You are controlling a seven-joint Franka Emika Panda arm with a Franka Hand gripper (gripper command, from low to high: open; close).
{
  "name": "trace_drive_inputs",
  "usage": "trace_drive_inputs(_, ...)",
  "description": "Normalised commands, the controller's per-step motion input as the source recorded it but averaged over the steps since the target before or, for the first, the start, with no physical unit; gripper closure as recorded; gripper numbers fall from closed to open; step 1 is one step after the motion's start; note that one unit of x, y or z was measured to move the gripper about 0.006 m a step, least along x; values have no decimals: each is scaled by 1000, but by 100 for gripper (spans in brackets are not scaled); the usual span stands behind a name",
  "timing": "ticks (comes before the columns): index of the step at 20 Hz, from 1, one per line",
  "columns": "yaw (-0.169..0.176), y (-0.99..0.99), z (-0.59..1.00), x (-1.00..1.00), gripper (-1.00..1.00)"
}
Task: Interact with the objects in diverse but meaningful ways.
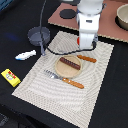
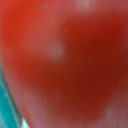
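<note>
Hand point(image 1: 86, 46) low over the mat's upper edge, fingers hidden, can't tell its grip. Wrist view is all blurred red tomato point(image 2: 65, 60). Sausage point(image 1: 69, 62) on the tan plate point(image 1: 61, 71) mid-frame. Frying pan point(image 1: 38, 34) upper left, fish piece point(image 1: 25, 55) and yellow packet point(image 1: 10, 77) left, bowl point(image 1: 122, 16) upper right.

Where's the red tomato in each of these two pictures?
Wrist view: a blurred red surface, likely the tomato, fills nearly the whole picture.
Exterior view: only a red edge of it shows; the rest may be hidden behind the white arm, which hangs by the tan plate.
Shared landmark: none can be matched; the wrist view is too close.
</note>
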Motion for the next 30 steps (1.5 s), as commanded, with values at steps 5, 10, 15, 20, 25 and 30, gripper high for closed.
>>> trace_drive_inputs(5,-25,-799,221,157,100)
trace_drive_inputs(10,-18,-890,-5,86,100)
trace_drive_inputs(15,-9,-965,-41,11,100)
trace_drive_inputs(20,-50,-892,-19,3,100)
trace_drive_inputs(25,-57,-594,-186,0,100)
trace_drive_inputs(30,-5,-116,-350,0,100)
